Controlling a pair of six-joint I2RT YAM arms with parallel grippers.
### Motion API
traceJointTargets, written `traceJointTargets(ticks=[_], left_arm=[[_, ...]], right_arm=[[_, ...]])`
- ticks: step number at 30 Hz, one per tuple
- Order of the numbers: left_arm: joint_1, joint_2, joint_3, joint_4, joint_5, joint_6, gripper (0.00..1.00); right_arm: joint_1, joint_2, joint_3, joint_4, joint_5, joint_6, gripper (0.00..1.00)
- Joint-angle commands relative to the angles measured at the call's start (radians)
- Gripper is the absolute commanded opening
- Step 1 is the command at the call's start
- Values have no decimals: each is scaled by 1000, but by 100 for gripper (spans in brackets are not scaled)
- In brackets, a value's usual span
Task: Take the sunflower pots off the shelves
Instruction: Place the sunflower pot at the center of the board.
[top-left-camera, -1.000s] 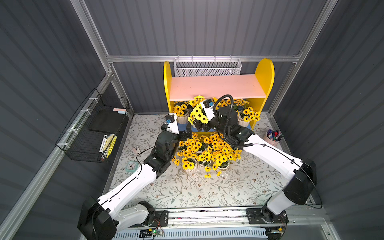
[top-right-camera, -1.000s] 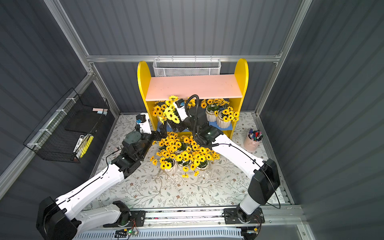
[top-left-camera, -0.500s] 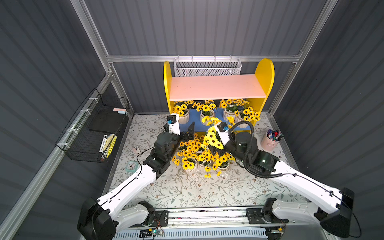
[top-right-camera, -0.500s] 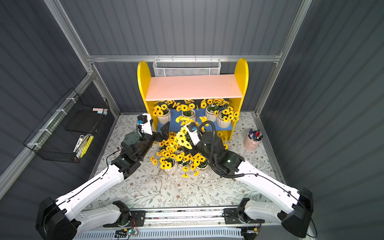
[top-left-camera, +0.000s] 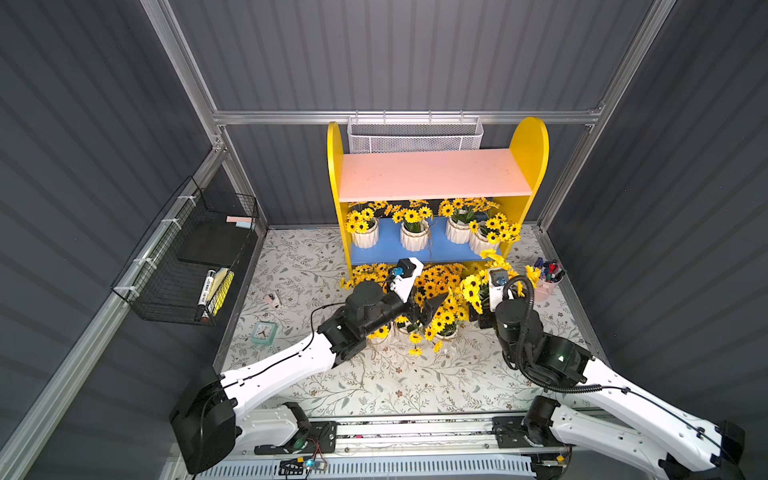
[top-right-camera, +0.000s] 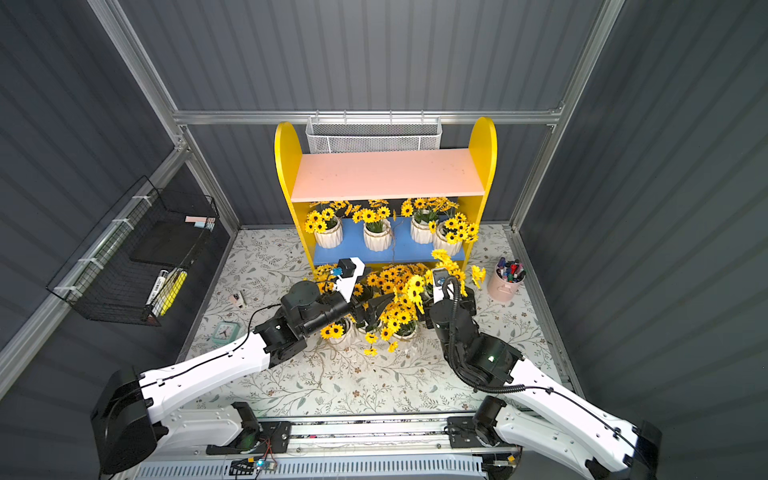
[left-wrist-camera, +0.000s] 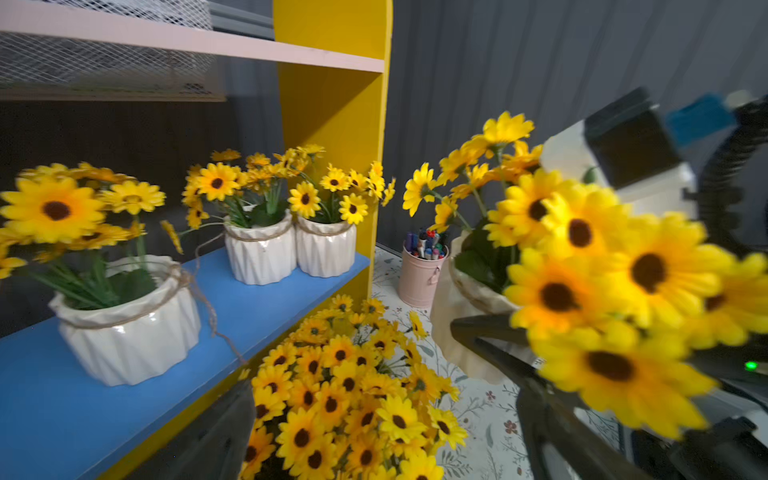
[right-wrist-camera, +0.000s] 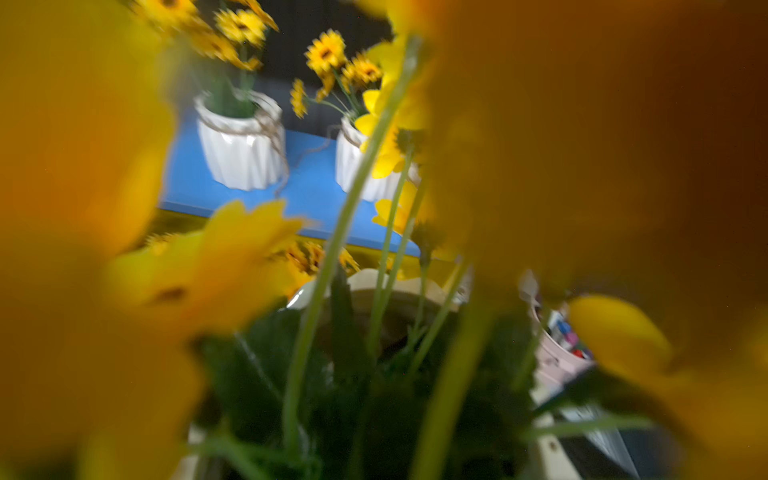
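On the blue lower board (top-left-camera: 432, 254) of the shelves (top-left-camera: 415, 178): four sunflower pots (top-left-camera: 365, 237) left standing. Near the pink cup (top-left-camera: 547, 287), gripping a fifth pot (left-wrist-camera: 457, 328) with the right gripper (top-left-camera: 478, 309); holding the left gripper (top-left-camera: 430, 309) wide open over the floor cluster (top-left-camera: 440, 280). Cannot read the marker label (top-left-camera: 204, 286).

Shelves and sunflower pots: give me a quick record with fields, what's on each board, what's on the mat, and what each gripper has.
upper pink board: bare
blue lower board: four sunflower pots, upright
floral mat: cluster of pots in front of the unit
right gripper: closed on a held pot, near the pink pen cup
left gripper: open, empty, over the cluster
left to remove: the four on the blue board
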Motion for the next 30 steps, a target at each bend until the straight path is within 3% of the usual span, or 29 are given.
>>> traceJointTargets(ticks=[1, 6, 9, 13, 19, 25, 30], left_arm=[[-3, 26, 9, 31, 108, 1, 99], [-4, 11, 1, 29, 71, 3, 99], [-4, -3, 0, 15, 73, 0, 99], [-4, -25, 4, -37, 2, 5, 99], [-4, -59, 0, -47, -66, 38, 99], [-4, -82, -6, -51, -111, 67, 99], [-5, -112, -26, -33, -140, 94, 99]], right_arm=[[-96, -71, -50, -41, 115, 220, 0], [-269, -122, -163, 36, 3, 273, 0], [-343, -35, -168, 36, -97, 340, 0], [-391, 104, -217, 192, -145, 358, 0], [-416, 278, -217, 339, -168, 380, 0], [-417, 442, -204, 362, -152, 443, 0], [-417, 475, -230, 408, -174, 458, 0]])
